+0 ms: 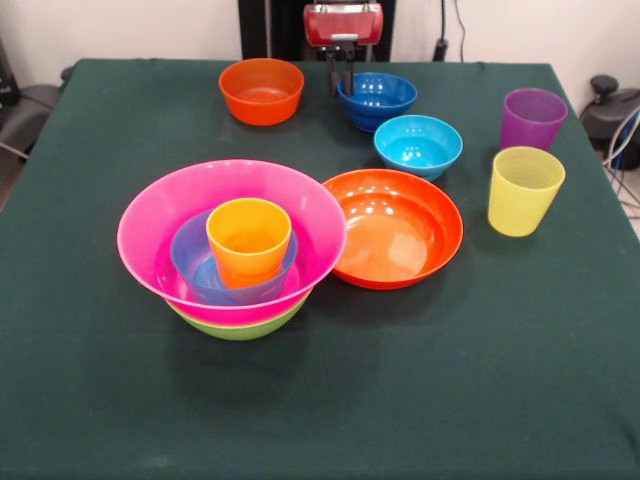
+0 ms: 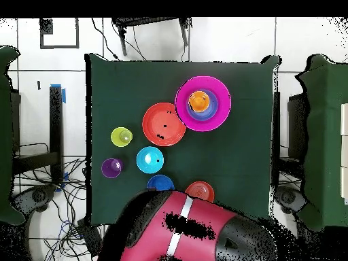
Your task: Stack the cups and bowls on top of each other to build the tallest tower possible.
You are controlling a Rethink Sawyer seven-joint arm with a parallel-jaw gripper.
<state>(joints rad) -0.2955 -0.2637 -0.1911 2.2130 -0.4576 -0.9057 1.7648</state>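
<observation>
The tower stands front left: a lime green bowl (image 1: 240,326) under a big pink bowl (image 1: 160,225) (image 2: 219,102), which holds a small blue bowl (image 1: 188,256) and an upright orange cup (image 1: 248,240) (image 2: 198,102). A shallow orange bowl (image 1: 395,230) (image 2: 163,124) touches the tower's right side. Behind it lie a cyan bowl (image 1: 418,145), a dark blue bowl (image 1: 378,98) and a small orange bowl (image 1: 262,90). At the right stand a purple cup (image 1: 532,118) and a yellow cup (image 1: 525,190). My gripper (image 1: 341,75) pinches the left rim of the dark blue bowl.
The dark green cloth (image 1: 500,380) covers the whole table. In the overhead view the red arm (image 2: 194,231) hides the gripper and overlaps the table's near edge. Cables and chairs lie beyond the table edges.
</observation>
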